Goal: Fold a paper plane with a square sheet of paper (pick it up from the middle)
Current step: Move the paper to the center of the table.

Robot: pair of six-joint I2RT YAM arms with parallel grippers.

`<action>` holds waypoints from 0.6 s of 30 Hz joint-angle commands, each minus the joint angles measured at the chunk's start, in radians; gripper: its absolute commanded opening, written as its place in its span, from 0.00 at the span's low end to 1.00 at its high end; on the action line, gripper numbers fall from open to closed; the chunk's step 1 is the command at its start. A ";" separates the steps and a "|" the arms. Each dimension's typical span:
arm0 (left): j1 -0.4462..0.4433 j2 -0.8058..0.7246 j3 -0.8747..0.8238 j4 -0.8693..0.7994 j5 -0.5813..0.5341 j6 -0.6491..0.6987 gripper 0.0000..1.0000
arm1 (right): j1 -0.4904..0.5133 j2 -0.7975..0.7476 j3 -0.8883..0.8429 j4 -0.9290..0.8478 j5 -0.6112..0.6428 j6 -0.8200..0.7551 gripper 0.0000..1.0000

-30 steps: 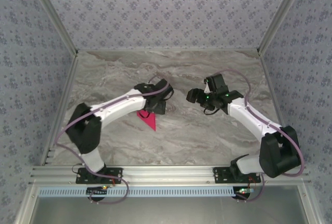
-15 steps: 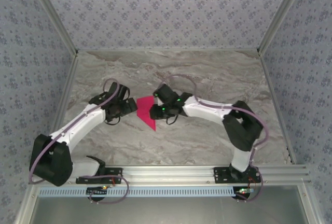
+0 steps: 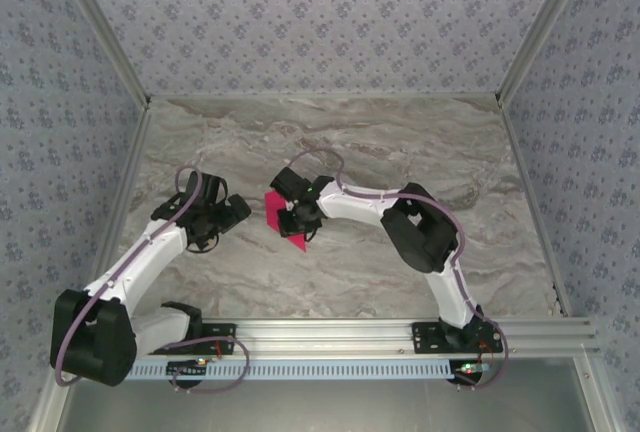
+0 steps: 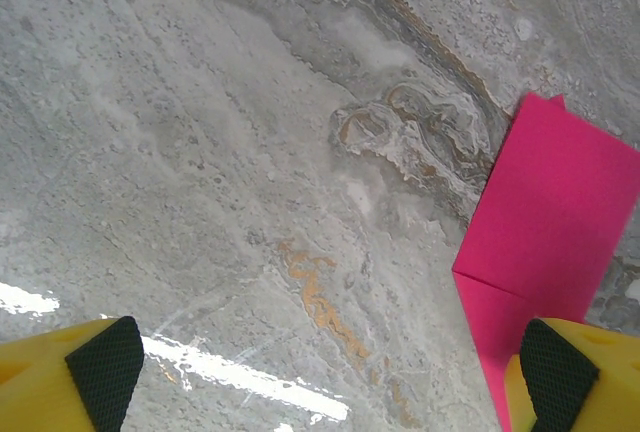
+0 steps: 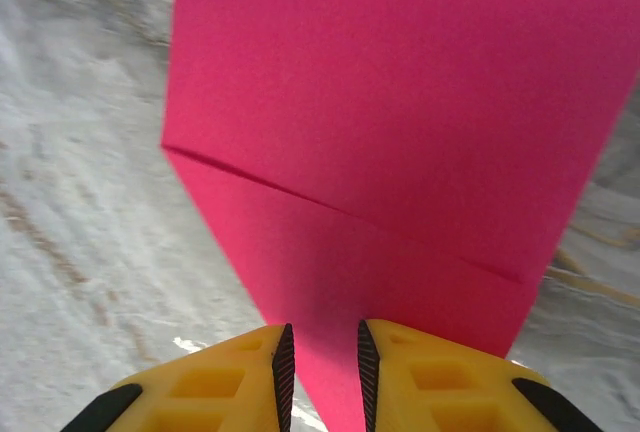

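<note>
The magenta-pink paper [image 3: 277, 214] lies folded on the marble table [image 3: 400, 142], a crease line running across it [image 5: 400, 102]. My right gripper [image 3: 293, 218] hovers low over its near part, the jaws [image 5: 322, 352] open by a narrow gap with paper showing below and nothing between the pads. My left gripper [image 3: 228, 214] stands to the left of the paper, wide open [image 4: 330, 392] over bare marble. Its right fingertip [image 4: 560, 372] is at the paper's edge [image 4: 545, 222].
Patterned walls [image 3: 320, 12] enclose the table on three sides. An aluminium rail [image 3: 320, 332] with both arm bases runs along the near edge. Open marble stretches behind the paper and to the right.
The right arm swung left across the table onto the paper. The left arm pulled back off the paper to its left side. The paper stayed near the same spot.
</note>
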 commanded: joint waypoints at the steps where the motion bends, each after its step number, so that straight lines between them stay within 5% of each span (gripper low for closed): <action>1: 0.006 -0.003 -0.008 0.027 0.041 0.002 0.99 | -0.031 0.000 -0.044 -0.073 0.030 -0.134 0.27; 10: 0.006 0.020 -0.023 0.079 0.117 0.022 0.99 | -0.112 -0.145 -0.254 -0.158 0.011 -0.451 0.27; 18: -0.008 0.027 -0.050 0.154 0.185 0.008 0.99 | -0.150 -0.350 -0.309 0.051 -0.129 -0.194 0.33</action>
